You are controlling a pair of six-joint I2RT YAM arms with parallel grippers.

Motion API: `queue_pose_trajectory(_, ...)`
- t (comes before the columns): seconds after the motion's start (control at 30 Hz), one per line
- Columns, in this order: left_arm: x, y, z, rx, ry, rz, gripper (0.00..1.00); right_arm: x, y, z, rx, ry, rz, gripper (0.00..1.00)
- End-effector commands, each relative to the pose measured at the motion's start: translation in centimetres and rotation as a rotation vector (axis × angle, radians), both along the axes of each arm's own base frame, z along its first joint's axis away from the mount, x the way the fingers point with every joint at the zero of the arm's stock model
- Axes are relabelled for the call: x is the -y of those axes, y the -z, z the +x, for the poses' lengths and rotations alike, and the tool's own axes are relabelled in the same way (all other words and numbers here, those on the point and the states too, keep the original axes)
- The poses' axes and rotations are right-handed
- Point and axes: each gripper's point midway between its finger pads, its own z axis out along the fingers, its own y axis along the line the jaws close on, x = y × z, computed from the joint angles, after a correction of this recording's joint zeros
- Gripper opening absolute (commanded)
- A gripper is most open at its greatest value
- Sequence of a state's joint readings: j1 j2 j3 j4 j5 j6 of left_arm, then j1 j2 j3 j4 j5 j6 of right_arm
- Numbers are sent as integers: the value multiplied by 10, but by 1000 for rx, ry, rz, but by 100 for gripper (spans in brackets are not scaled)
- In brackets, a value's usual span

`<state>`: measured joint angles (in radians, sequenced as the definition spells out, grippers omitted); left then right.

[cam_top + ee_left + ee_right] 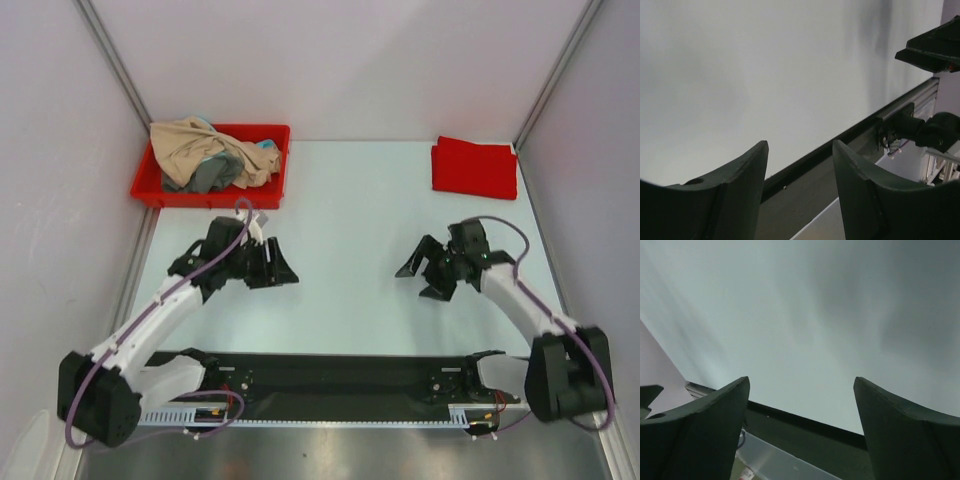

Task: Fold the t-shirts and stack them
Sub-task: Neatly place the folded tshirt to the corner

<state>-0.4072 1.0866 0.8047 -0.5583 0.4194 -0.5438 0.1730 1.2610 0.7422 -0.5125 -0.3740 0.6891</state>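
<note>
Both grippers hanging empty over the bare table, next shirt waiting in the tray

Nearest me, the left gripper [283,263] and right gripper [418,271] are hovering over the pale table [350,215], jaws spread wide and gripping nothing; I'm seeing one plain bright red t-shirt [474,167] lying folded flat at the far right corner, while the crumpled beige-tan, grey and light blue cloth t-shirts [212,155] are sitting heaped in the rigid red plastic tray [150,186] at far left. I'm judging the tangle as the risk: reaching in could be dragging several shirts out together, or catching the tray rim and shifting it, and a one-sided pull could be leaving the cloth bunched
</note>
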Motion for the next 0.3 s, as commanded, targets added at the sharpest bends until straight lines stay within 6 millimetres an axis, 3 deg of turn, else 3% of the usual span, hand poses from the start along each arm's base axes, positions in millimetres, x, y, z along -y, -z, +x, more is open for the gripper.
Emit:
queue_pose_trajectory(0.0,11,-8,-21,1,-48,-183,61,-6,-36,-13,136,13,90,94)
queue_pose_trajectory(0.03,11,-10,-25,9,-55,-213,61,-5,-40,-25,163,16,110,100)
queue_pose_trajectory(0.2,7,-19,-41,123,-94,-356,73,-12,-41,-57,203,44,260,100)
queue_pose_trajectory(0.23,6,-8,-46,115,-96,-370,73,-14,-39,-62,205,46,288,100)
queue_pose_trajectory(0.27,11,-24,-51,176,-54,-441,74,-16,-38,-69,233,44,324,100)
